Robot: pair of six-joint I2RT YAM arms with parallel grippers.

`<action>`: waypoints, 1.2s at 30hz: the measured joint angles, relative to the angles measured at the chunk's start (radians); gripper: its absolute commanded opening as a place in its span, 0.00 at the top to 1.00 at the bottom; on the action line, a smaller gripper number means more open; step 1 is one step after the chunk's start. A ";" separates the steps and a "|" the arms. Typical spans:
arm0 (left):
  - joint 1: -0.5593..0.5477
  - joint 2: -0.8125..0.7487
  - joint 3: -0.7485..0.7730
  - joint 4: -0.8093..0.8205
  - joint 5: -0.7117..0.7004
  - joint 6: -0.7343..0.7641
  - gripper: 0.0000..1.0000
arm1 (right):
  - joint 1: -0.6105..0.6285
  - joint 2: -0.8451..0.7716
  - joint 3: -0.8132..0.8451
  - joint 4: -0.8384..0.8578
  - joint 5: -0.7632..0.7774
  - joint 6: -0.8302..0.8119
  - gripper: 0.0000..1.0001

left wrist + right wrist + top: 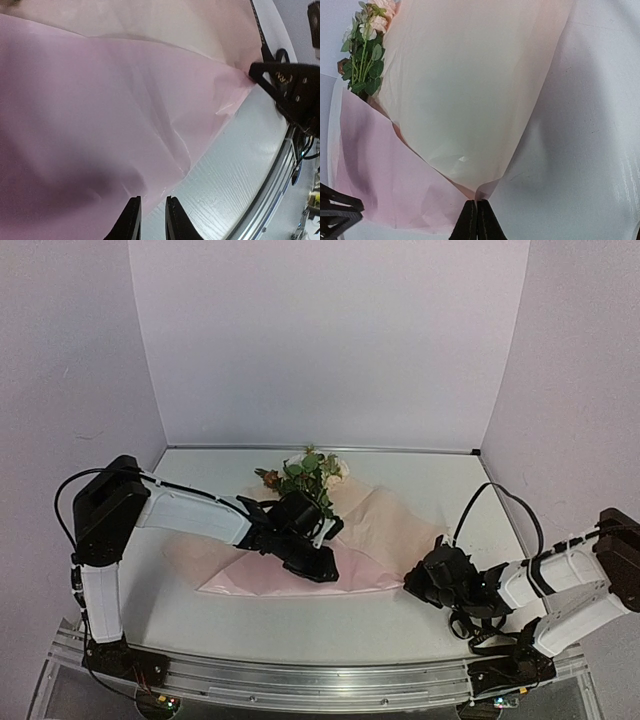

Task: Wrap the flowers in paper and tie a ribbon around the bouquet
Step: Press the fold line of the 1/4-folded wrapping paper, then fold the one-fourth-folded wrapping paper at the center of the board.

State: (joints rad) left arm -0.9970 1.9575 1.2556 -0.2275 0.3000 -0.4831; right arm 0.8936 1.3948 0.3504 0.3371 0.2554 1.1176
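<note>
The pink paper [370, 540] spreads across mid-frame on the white table [300, 625], flowers [310, 475] at its upper centre. Left gripper [152, 220] hovers slightly parted over the paper, grasping nothing; right gripper [476, 220] pinches the paper's corner.

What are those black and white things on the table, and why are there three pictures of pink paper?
Those are two robot arms. Each ends in two fingers for pinching. One picture is taken from above and shows both arms. The other two come from little cameras on the arms' wrists, so they see things very close.

On the white table lies a big sheet of pink paper, with a bunch of flowers lying on it. The right arm's fingers are pressed together at a corner of the paper and seem to pinch it. The left arm's fingers are a little apart, at the paper's edge, holding nothing that I can see.
</note>
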 measured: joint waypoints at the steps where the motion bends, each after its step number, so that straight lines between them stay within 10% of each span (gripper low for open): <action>1: -0.010 0.015 0.006 0.003 0.006 0.020 0.81 | 0.000 -0.007 0.000 -0.003 -0.003 -0.004 1.00; 36: -0.084 0.240 0.199 -0.007 0.229 0.225 0.85 | 0.004 -0.198 0.007 -0.299 -0.066 -0.157 1.00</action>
State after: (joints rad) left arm -1.0815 2.1974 1.4550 -0.2349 0.5292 -0.2577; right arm 0.8977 1.1971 0.3570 0.0385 0.1895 0.9607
